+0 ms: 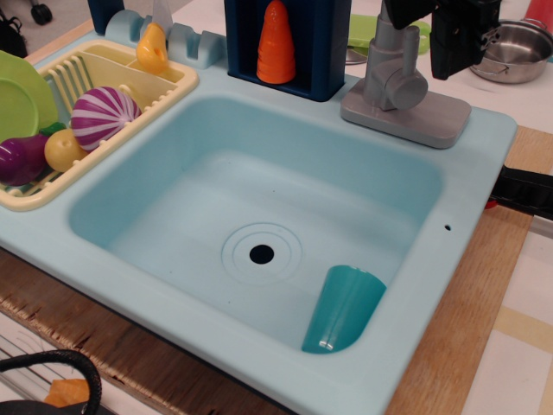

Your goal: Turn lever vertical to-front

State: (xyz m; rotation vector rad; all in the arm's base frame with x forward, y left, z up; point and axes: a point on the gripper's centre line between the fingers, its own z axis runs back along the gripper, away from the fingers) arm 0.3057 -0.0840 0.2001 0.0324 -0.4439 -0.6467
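Grey plastic, thick and squarish, the lever [393, 62] stands upright at the upper right of the frame, rising from its round cylindrical pivot on a flat grey rectangular base plate [410, 118] that sits on the back rim of the pale blue plastic sink [259, 225]. Its top runs up under the dark body of the robot arm. The black gripper [454, 39] hangs just to the right of the lever's upper part, cut off by the top edge of the frame; whether its jaws are wide or closed cannot be told, and contact with the lever is not clear. Behind the gripper, at the far upper right, sits a small shiny steel pot [514, 47]. Left of the lever, an orange cone-shaped toy carrot [276, 43] stands in a dark blue holder [315, 52]. Down in the sink's lower right corner lies a teal plastic cup [344, 309] on its side. At the left, a cream dish rack [95, 130] holds toy vegetables.
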